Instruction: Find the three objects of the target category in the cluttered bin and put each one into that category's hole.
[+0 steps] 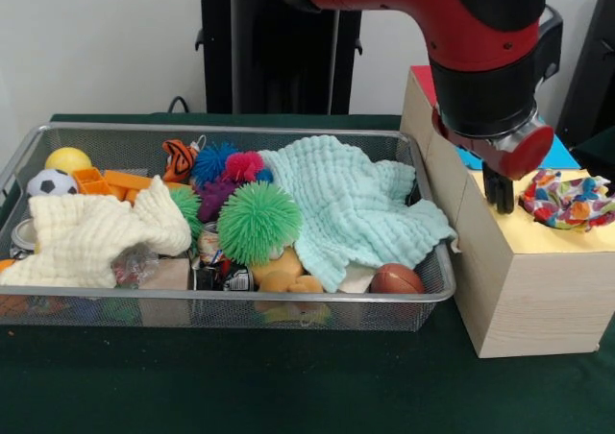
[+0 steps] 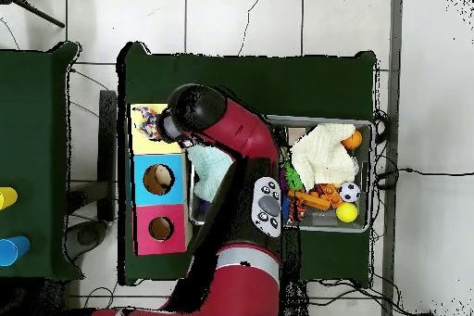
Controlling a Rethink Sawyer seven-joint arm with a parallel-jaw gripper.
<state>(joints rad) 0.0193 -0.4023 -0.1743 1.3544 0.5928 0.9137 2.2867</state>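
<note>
The green counter [image 1: 288,386] fills the foreground, and the bin [image 1: 240,298] stands on it with its wire front wall nearest. Inside, along that wall, lie a brown football [image 1: 396,279] and a cream cloth [image 1: 91,237]. Behind them sit a spiky green ball [image 1: 258,223], a mint cloth [image 1: 356,204], a yellow ball [image 1: 68,159] and a soccer ball [image 1: 51,182].

Just beside the bin stands the yellow-topped box [image 1: 528,290]. The patchwork ball [image 1: 569,199] sits on top of it at the hole, which it covers; blue and red boxes follow behind.

The tool [image 1: 498,189] hangs from the red arm [image 1: 423,7] over the yellow top, close beside the patchwork ball and apart from it. It is closed.
</note>
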